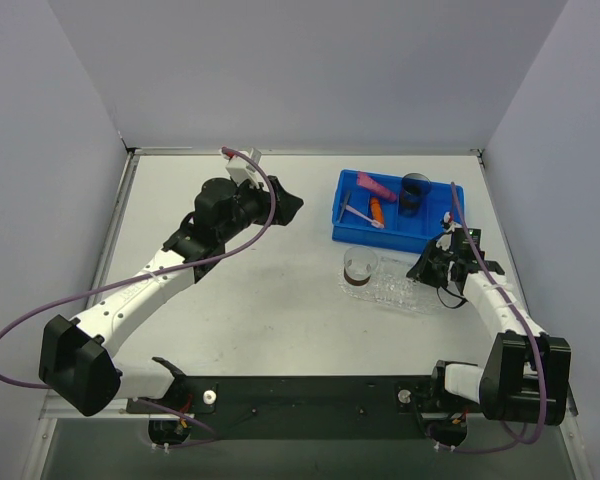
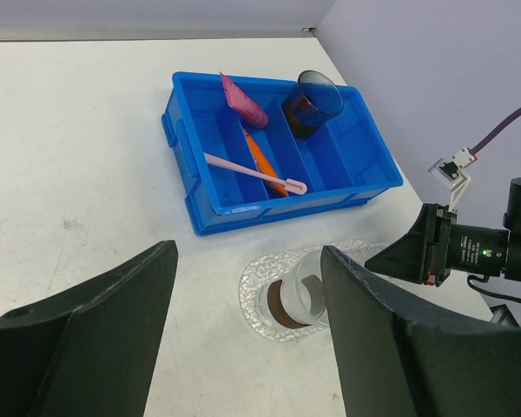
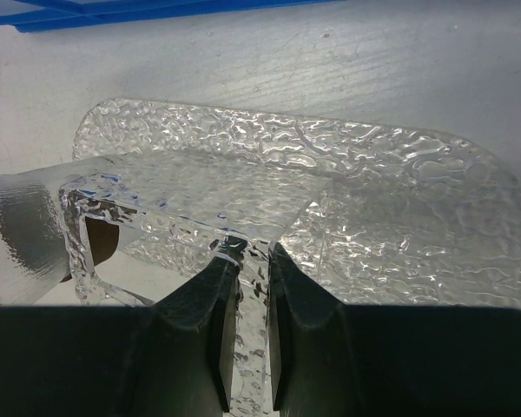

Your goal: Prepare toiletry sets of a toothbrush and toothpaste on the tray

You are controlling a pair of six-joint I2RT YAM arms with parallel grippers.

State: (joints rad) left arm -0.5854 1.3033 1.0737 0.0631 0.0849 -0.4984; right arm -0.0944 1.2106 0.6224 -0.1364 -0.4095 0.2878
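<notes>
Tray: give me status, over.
Right hand shut on clear container; left hand open, clear of it. Toothbrush, pink tube, orange tube in bin. Cup sits on tray.

White-black arms (image 1: 160, 275) (cables (image 1: 20, 335) seemingly purple)

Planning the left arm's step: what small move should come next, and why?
Probably move the open, empty left end effector toward the toothbrush lying in the bin; the right end effector is shut on a clear container on the tray, which holds no toothbrush yet.
</notes>
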